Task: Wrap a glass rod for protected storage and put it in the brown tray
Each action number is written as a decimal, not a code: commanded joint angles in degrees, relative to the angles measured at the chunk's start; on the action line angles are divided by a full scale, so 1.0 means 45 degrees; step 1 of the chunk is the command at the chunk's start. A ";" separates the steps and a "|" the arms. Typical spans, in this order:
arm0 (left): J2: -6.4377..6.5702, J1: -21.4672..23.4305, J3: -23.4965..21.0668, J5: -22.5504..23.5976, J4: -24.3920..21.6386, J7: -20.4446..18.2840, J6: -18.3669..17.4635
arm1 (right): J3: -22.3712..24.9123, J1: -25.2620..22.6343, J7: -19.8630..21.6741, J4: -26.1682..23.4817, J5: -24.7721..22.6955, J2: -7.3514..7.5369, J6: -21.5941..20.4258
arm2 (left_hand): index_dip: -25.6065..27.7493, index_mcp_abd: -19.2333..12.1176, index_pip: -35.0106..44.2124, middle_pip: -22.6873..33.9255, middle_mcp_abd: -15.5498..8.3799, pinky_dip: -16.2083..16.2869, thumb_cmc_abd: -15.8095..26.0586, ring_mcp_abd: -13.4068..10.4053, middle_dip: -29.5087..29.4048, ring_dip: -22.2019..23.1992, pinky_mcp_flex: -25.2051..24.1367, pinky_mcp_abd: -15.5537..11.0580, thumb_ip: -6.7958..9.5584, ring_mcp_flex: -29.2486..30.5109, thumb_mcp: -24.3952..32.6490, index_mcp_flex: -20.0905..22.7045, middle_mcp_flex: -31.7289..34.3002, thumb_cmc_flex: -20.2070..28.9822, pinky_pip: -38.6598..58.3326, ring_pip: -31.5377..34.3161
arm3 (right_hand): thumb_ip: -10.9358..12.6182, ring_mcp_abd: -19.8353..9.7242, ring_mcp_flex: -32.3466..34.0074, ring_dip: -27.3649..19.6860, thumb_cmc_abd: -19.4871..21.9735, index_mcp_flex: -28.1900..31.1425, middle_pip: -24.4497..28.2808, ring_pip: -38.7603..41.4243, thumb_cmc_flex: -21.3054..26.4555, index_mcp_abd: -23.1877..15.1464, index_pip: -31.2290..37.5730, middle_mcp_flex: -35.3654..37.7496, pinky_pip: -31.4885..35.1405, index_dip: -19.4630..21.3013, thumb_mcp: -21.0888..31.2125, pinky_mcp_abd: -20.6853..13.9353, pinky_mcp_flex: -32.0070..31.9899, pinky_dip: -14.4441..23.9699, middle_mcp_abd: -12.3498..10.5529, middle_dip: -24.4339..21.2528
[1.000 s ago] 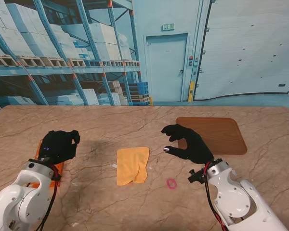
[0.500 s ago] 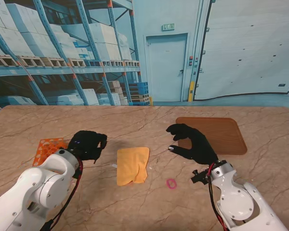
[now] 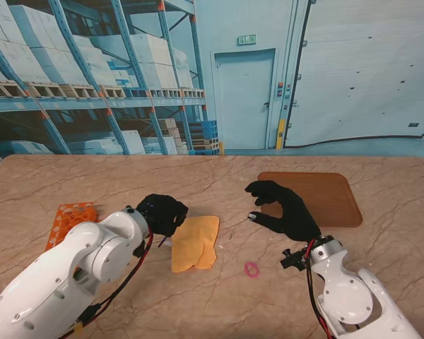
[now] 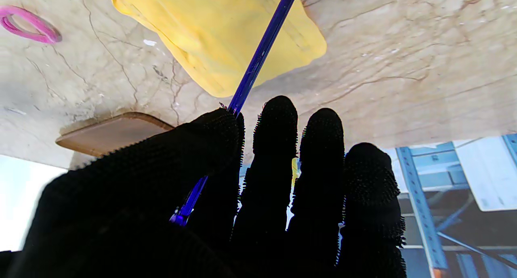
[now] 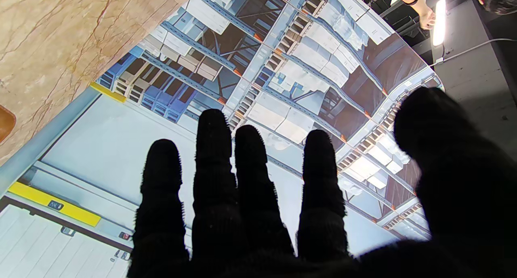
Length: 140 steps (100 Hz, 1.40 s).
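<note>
White arm shells, red-black cables, black seemingly knit-gloved left hand (image 3: 162, 213), right hand (image 3: 283, 210).

The left robot hand (image 3: 162, 213) is closed in a grip; the right robot hand (image 3: 283, 209) hovers, fingers spread.

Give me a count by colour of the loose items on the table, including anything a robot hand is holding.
Blue: 1, glass rod, pinched in the left robot hand
Yellow: 1, cloth
Pink: 1, band
Orange: 1, rack
Brown: 1, tray
Total: 5

An orange plastic grid rack (image 3: 73, 215) is lying left of the left hand. A pink rubber ring (image 3: 251, 269) is lying near the right hand, nearer to me.
</note>
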 commanded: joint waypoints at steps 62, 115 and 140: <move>-0.0193 -0.3567 0.4066 -0.1740 0.2089 -0.0792 0.1167 | 0.0312 -0.0360 -0.0308 -0.0231 0.0060 -0.0128 -0.0254 | 0.0549 -0.0265 0.0913 0.0240 0.0112 0.0318 0.0071 0.0062 0.0255 0.0318 0.0119 0.0140 0.0506 0.0140 -0.0124 -0.0113 -0.0030 0.0102 0.0554 -0.0009 | 0.0310 -0.0033 0.0150 0.0164 0.0597 0.0198 0.0071 0.0138 -0.0683 0.0036 -0.0043 0.0148 0.0253 0.0003 0.0170 -0.0056 -0.0056 0.0117 0.0081 0.0057; -0.0384 -0.5366 0.6148 -0.2134 0.3122 -0.0628 0.0958 | 0.0350 -0.0411 -0.0407 -0.0255 0.0072 -0.0153 -0.0254 | 0.0551 -0.0361 0.0979 0.0268 0.0034 0.0307 0.0031 -0.0044 0.0254 0.0342 0.0258 0.0050 0.0495 0.0249 0.0014 -0.0140 0.0036 -0.0066 0.0640 0.0023 | 0.0309 -0.0045 0.0162 0.0166 0.0623 0.0197 0.0064 0.0140 -0.0715 0.0033 -0.0046 0.0149 0.0243 0.0008 0.0150 -0.0063 -0.0070 0.0118 0.0085 0.0057; -0.0563 -0.6223 0.7252 -0.2661 0.3646 -0.0532 0.1185 | 0.0379 -0.0442 -0.0444 -0.0265 0.0063 -0.0160 -0.0278 | 0.0314 -0.0352 0.0866 0.0386 0.0009 0.0278 0.0133 -0.0115 0.0236 0.0365 0.0276 -0.0038 0.0383 0.0273 -0.0131 -0.0111 -0.0007 -0.0153 0.0669 0.0082 | 0.0312 -0.0029 0.0148 0.0169 0.0619 0.0200 0.0068 0.0138 -0.0723 0.0032 -0.0049 0.0154 0.0244 0.0007 0.0138 -0.0060 -0.0060 0.0123 0.0071 0.0060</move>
